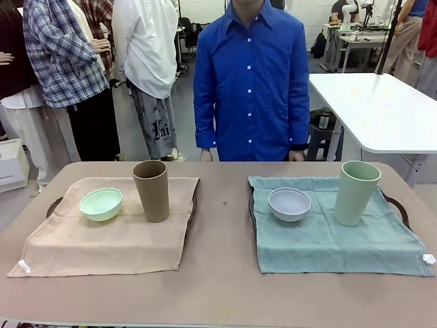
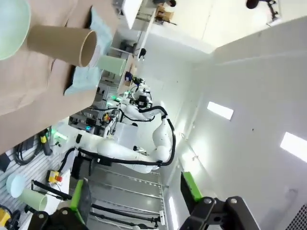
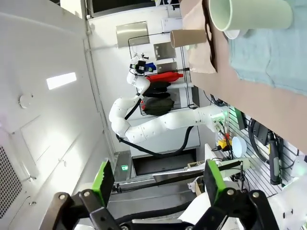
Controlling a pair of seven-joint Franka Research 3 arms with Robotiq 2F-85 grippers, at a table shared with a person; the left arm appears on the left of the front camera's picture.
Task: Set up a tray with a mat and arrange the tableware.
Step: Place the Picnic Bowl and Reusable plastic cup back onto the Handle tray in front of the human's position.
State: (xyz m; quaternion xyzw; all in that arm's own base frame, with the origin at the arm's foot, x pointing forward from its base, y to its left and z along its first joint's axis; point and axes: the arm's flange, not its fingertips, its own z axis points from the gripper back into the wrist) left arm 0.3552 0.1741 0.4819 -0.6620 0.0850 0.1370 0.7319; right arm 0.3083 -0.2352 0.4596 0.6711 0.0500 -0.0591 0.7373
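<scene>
**Two trays laid, both grippers wide open and empty**

Set on a tan table [image 1: 218,287]: two dark trays, each almost wholly hidden under its mat, with only curved handles peeking out. On the robot's left, a beige mat [image 1: 109,236] carrying a mint green bowl [image 1: 101,203] and, just beside it, an upright brown tumbler [image 1: 151,190]. On the right, a teal mat [image 1: 334,236] with a pale grey bowl [image 1: 289,203] toward its far left corner and an upright pale green tumbler [image 1: 356,192] toward its far right corner. Left tray [image 1: 53,205] and right tray [image 1: 399,205] visible only as handle slivers at the mat edges; tray shape otherwise impossible to make out.

Behind the table, a person in a blue shirt [image 1: 251,82], hands cut off by the table edge. Farther back, other onlookers, a white table [image 1: 382,113] and a grey floor.

Left gripper [image 2: 136,203], seen from its wrist, spread wide with nothing between the green-padded fingers, aimed at white walls and ceiling lights, the tableware sideways in a corner. Right gripper [image 3: 158,184] likewise spread and empty, the pale green tumbler cropped at the top edge.
</scene>
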